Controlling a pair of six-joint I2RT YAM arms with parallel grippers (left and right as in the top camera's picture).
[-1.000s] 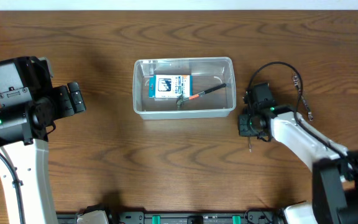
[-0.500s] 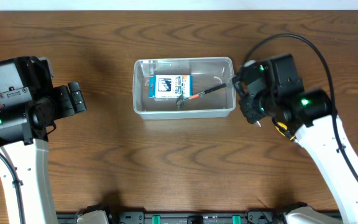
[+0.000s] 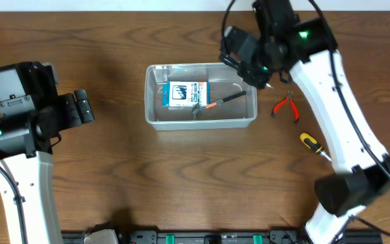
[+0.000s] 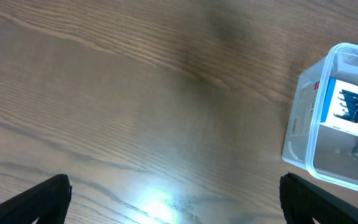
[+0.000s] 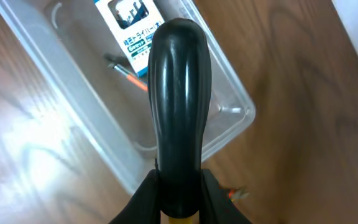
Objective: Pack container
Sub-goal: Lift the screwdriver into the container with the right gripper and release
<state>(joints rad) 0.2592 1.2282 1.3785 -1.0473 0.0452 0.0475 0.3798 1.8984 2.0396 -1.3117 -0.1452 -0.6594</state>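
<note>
the step in hand is carrying a tool to the tub. the right jaws are closed tight on a black-handled tool (image 5: 179,93), held above the right end of the container (image 3: 151,95). the container sits mid-tabletop (image 3: 114,183) and already holds a carded pack (image 3: 185,93) and a black-handled tool (image 3: 219,102) with an orange band. the left jaws are spread wide and hold nothing, well off to the left. next, i judge, comes lowering inside the rim and letting go. red pliers (image 3: 286,106) and a yellow screwdriver (image 3: 311,142) wait outside.
</note>
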